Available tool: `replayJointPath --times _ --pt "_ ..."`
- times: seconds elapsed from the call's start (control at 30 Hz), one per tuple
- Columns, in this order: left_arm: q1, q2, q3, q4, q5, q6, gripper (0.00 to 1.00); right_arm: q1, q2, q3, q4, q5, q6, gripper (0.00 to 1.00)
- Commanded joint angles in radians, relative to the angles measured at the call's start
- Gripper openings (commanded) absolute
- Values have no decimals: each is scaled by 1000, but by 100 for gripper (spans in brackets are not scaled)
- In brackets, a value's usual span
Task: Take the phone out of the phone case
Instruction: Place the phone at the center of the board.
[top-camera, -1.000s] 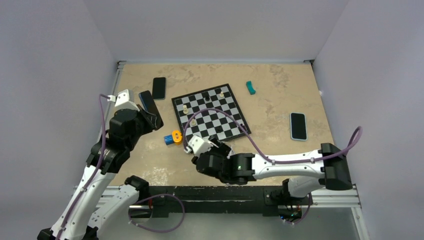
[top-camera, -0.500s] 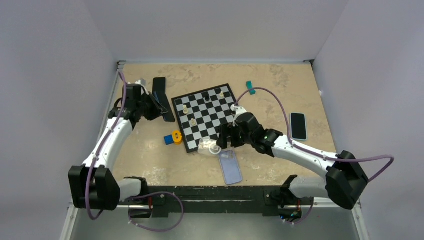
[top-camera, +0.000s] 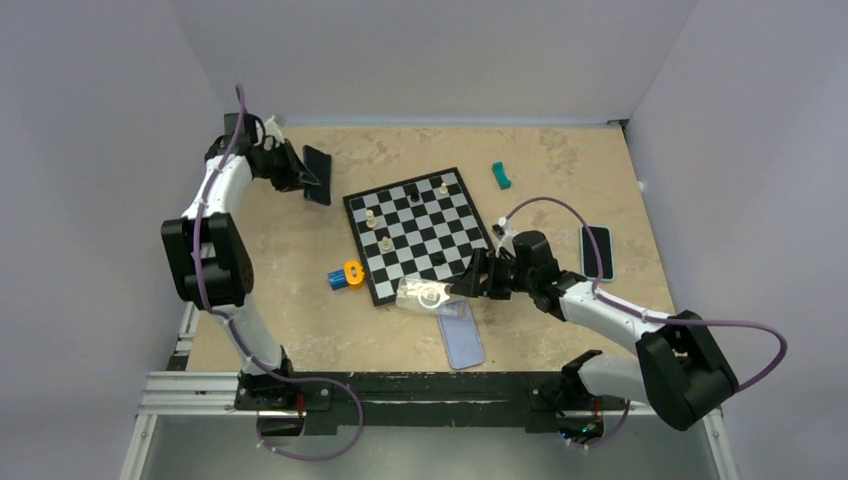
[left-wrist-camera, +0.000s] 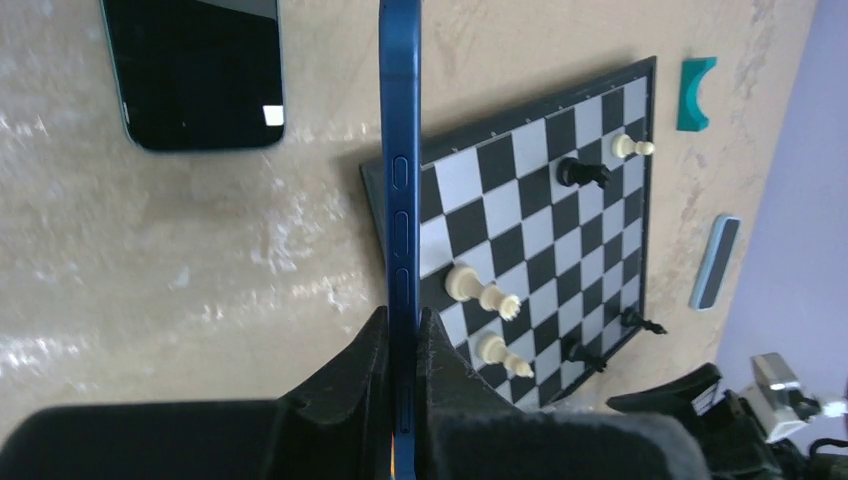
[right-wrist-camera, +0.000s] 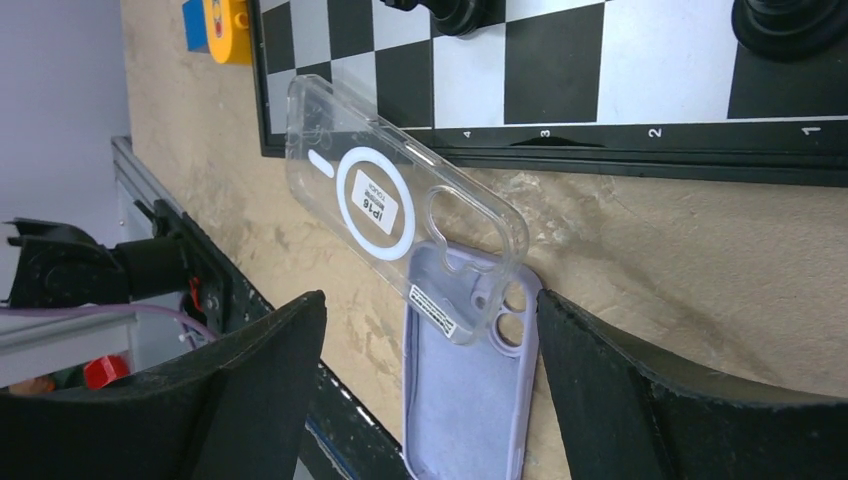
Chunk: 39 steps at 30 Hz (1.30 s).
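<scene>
My left gripper (top-camera: 298, 178) is at the far left of the table, shut on a blue phone (left-wrist-camera: 400, 150) that it holds on edge above the table; the fingers (left-wrist-camera: 455, 390) clamp its thin side. A black phone (left-wrist-camera: 195, 70) lies flat just beside it. My right gripper (top-camera: 470, 283) is open and empty at the chessboard's near edge. In the right wrist view its jaws (right-wrist-camera: 430, 297) stand wide apart around a clear phone case (right-wrist-camera: 400, 210), which rests partly on the board's edge and partly on an empty lilac case (right-wrist-camera: 470, 400). The clear case (top-camera: 425, 293) and the lilac case (top-camera: 460, 338) also show from above.
A chessboard (top-camera: 455, 190) with several pieces lies mid-table. A blue and orange toy (top-camera: 344, 275) sits left of it. A teal block (top-camera: 501, 175) lies at the back. A light-blue phone (top-camera: 597, 252) lies at the right. The black phone (top-camera: 319, 160) is at the back left.
My left arm has swung out to the far back left, carrying the blue phone. My right gripper came down, still open, and moved a little to the right.
</scene>
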Motion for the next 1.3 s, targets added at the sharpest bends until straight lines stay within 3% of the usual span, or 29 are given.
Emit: replayJointPath --times 0.0,0.2,0.3,0.43,0.8,1.07,1.17,1.27 --pt "22 136 270 -246 54 269 0 -31 -23 -22 91 -107 -10 80" --pt "70 229 453 -372 -266 343 0 -69 -78 -38 46 -149 -48 80" --pt "73 278 497 -376 -324 360 0 -85 -88 -36 34 -176 -64 80" --pt "74 416 590 -419 -285 368 0 -104 -81 -47 54 -208 -68 80" --pt "82 603 801 -456 -255 355 1 -125 -70 -105 131 -254 -45 80" --pt "82 710 937 -509 -233 349 11 -125 -69 -135 193 -260 -10 81" --pt "79 722 963 -505 -203 326 18 -125 -78 -132 185 -253 -8 81" --pt "79 723 971 -502 -209 309 31 -125 -77 -135 195 -247 -1 81"
